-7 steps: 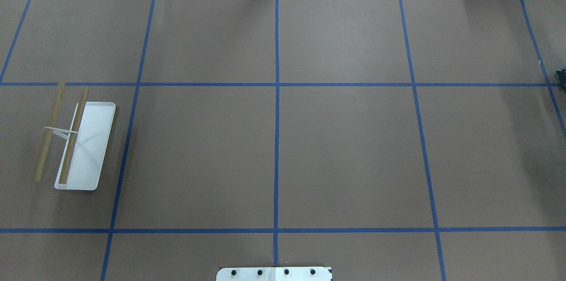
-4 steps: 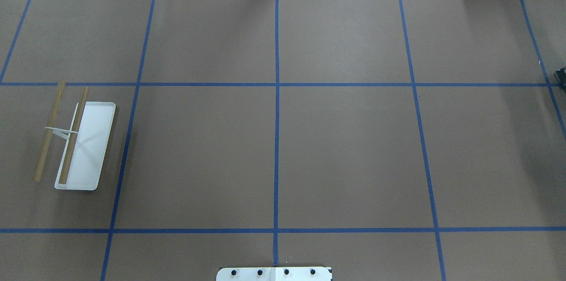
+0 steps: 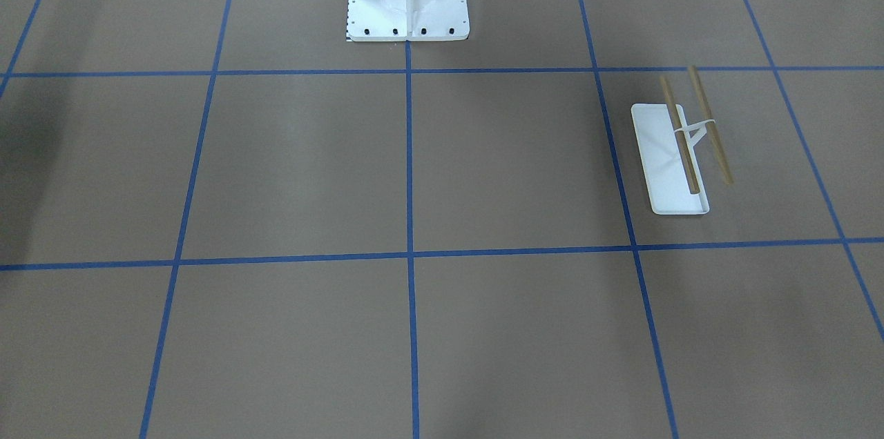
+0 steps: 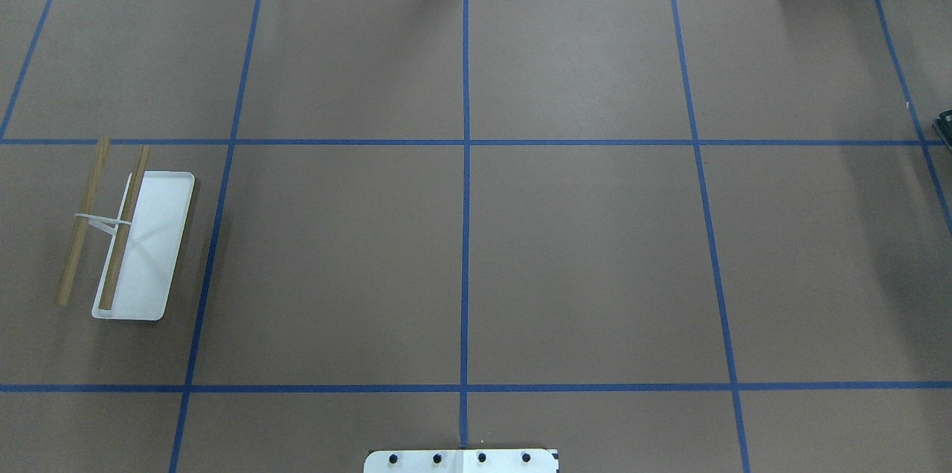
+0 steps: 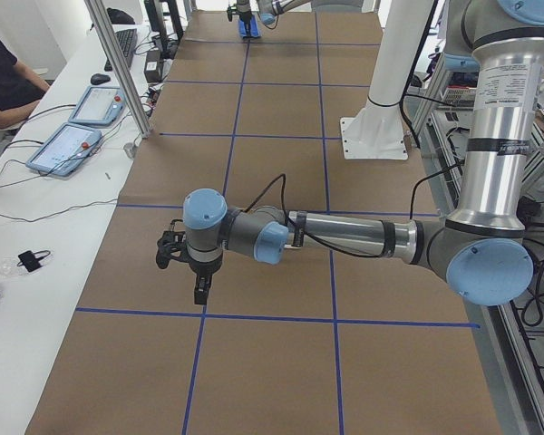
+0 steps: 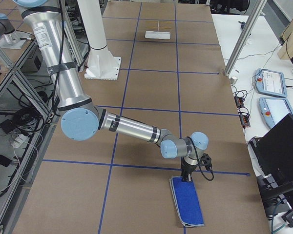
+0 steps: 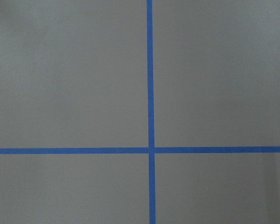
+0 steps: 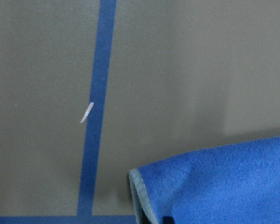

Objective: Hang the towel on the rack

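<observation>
The left arm (image 5: 344, 237) drops straight from its shoulder, bends at the elbow and runs low and level out over the table (image 5: 272, 109) near its left end. Its wrist turns the left gripper (image 5: 199, 292) straight down, clear of the surface. The right arm (image 6: 132, 127) reaches the same way toward the right end, sloping gently down. The right gripper (image 6: 186, 176) points down, its tip at the tabletop near the operators' edge. Neither gripper's jaws can be made out.

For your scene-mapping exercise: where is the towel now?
In the exterior right view the towel lies at the robot's far right, right gripper at its edge, far from the rack.
</observation>
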Controlling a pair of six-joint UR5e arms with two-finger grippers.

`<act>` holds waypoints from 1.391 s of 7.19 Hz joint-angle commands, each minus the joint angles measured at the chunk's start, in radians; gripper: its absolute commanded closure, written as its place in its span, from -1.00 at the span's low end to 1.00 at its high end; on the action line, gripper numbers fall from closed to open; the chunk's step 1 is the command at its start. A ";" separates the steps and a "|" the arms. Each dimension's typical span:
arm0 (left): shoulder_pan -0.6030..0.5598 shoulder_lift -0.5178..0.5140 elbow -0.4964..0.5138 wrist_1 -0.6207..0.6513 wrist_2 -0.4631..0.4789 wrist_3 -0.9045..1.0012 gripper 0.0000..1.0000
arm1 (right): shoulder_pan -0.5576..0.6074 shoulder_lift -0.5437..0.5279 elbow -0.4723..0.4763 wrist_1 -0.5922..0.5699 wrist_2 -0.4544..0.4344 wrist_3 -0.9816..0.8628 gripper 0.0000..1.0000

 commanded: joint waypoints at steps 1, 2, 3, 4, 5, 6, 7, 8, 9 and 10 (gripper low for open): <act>0.000 -0.004 0.001 0.000 0.000 -0.004 -0.96 | 0.042 -0.007 0.000 0.073 0.052 -0.002 1.00; 0.000 -0.006 0.001 0.000 0.000 -0.004 -0.96 | 0.099 -0.001 0.007 0.082 0.104 -0.010 1.00; 0.000 -0.006 0.000 -0.002 0.000 -0.004 -0.96 | 0.149 0.005 0.030 0.085 0.167 -0.010 1.00; 0.000 -0.006 -0.005 -0.003 0.000 -0.004 -0.96 | 0.182 0.004 0.096 0.084 0.182 -0.010 1.00; 0.000 -0.006 -0.011 -0.012 -0.002 -0.004 -0.96 | 0.193 0.005 0.165 0.073 0.204 -0.002 1.00; 0.000 -0.006 -0.010 -0.038 -0.002 -0.004 -0.97 | 0.194 0.008 0.226 0.068 0.204 0.005 1.00; 0.000 -0.016 -0.008 -0.060 -0.002 -0.027 -0.97 | 0.191 0.010 0.301 0.068 0.204 0.088 1.00; 0.002 -0.048 -0.008 -0.060 -0.006 -0.130 -0.97 | 0.175 0.020 0.390 0.065 0.209 0.233 1.00; 0.018 -0.091 -0.005 -0.051 -0.049 -0.215 -0.96 | 0.153 0.021 0.490 0.015 0.234 0.277 1.00; 0.052 -0.139 0.001 -0.049 -0.092 -0.325 -0.96 | 0.113 0.021 0.640 -0.108 0.250 0.285 1.00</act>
